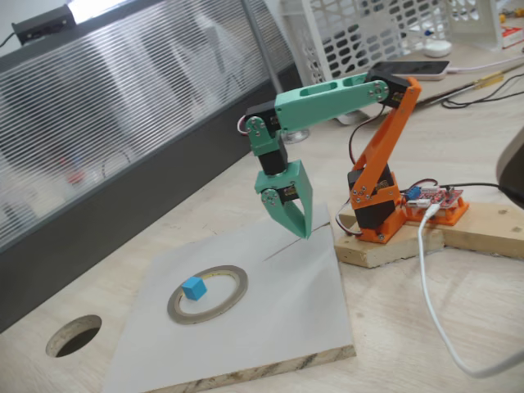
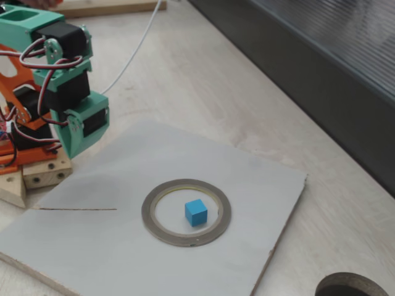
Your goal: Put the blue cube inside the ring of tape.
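The blue cube [image 1: 193,287] [image 2: 196,211] sits on the grey board inside the ring of tape [image 1: 242,291] [image 2: 148,213], a little off the ring's centre and clear of its band. The ring lies flat on the board. My gripper [image 1: 304,234] [image 2: 74,152] hangs above the board's edge nearest the arm's base, well away from the ring. Its green jaws meet at the tips with nothing between them.
The grey board [image 1: 286,303] [image 2: 92,246] lies on a wooden table. A dark round hole [image 1: 74,336] [image 2: 352,287] is cut into the table beyond the board. The orange arm base [image 1: 377,205] stands on a wood block, with a white cable [image 1: 430,286] beside it. A dark panel lines one side.
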